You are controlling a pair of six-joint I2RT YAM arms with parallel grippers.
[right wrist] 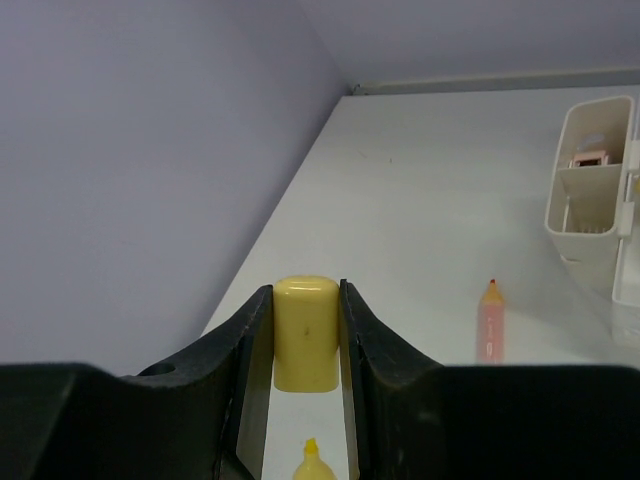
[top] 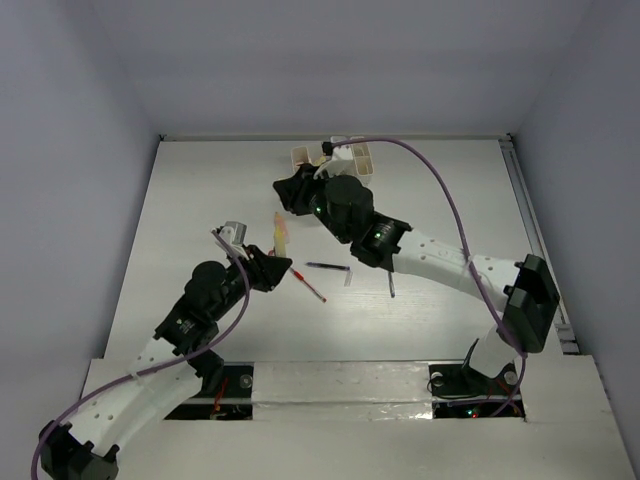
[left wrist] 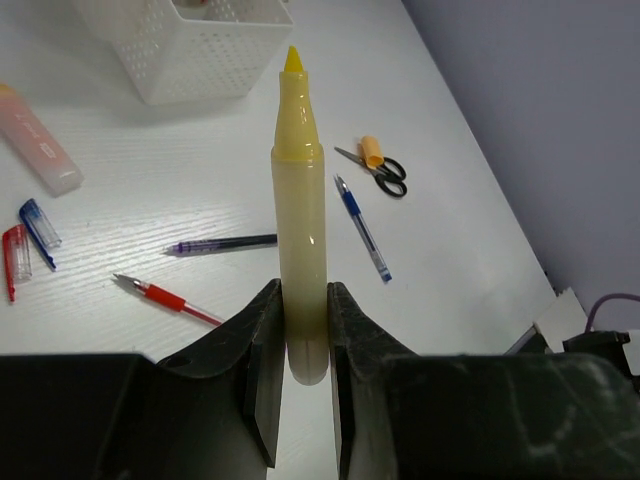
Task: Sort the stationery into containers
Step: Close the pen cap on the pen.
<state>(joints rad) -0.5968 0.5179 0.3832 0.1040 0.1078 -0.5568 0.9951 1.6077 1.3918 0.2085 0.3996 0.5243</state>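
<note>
My left gripper is shut on the lower barrel of an uncapped yellow highlighter, which points its tip toward the white organizer. My right gripper is shut on the highlighter's yellow cap, just beyond the yellow tip. In the top view the two grippers face each other over the highlighter, in front of the organizer. A pink highlighter lies on the table beside them.
Loose on the table: a red pen, a dark pen, a blue pen, small black-handled scissors, and red and blue caps. Walls enclose the table on three sides.
</note>
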